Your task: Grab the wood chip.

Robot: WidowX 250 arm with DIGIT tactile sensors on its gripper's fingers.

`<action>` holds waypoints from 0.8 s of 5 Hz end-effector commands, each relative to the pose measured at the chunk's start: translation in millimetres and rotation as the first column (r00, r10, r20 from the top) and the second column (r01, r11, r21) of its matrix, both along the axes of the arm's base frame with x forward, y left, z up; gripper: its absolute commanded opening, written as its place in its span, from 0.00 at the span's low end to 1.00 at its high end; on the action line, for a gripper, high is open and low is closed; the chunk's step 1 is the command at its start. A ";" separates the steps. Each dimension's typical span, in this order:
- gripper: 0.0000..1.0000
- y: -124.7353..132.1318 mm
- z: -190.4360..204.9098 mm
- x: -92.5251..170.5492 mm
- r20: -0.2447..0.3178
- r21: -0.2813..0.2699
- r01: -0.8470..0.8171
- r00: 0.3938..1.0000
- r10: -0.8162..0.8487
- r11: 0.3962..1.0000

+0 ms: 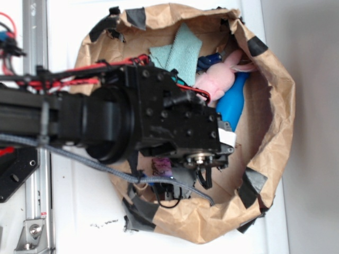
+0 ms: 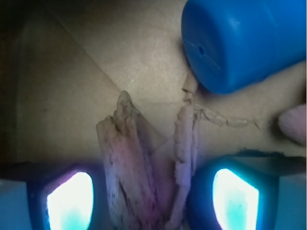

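Wrist view: gripper [image 2: 153, 201] wide, straddling flat tan-brown wood chip [image 2: 127, 167], left of blue plastic bottle [image 2: 240, 40]. Step: pre-grasp. Next: close.

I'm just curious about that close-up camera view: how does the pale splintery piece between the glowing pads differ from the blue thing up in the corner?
The wood chip is flat, rough and grainy, tapering to a point; the blue bottle is round, smooth and glossy. The chip is pale tan, the bottle vivid blue. The chip lies between the gripper fingers; the bottle sits beyond them, off to the side. Both rest on the brown paper.
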State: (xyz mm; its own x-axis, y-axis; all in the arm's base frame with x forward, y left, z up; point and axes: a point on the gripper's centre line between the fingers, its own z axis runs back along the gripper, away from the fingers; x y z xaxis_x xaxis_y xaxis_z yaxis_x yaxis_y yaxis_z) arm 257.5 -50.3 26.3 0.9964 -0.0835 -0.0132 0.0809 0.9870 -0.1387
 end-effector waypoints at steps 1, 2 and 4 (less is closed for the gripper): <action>1.00 -24.1 -40.0 4.1 -0.059 0.068 0.048 0.997 -0.044 0.996; 1.00 -24.7 -54.9 10.1 -0.067 0.116 0.041 0.997 -0.033 0.992; 1.00 -22.5 -36.1 -11.5 -0.027 0.136 0.043 0.999 -0.040 0.990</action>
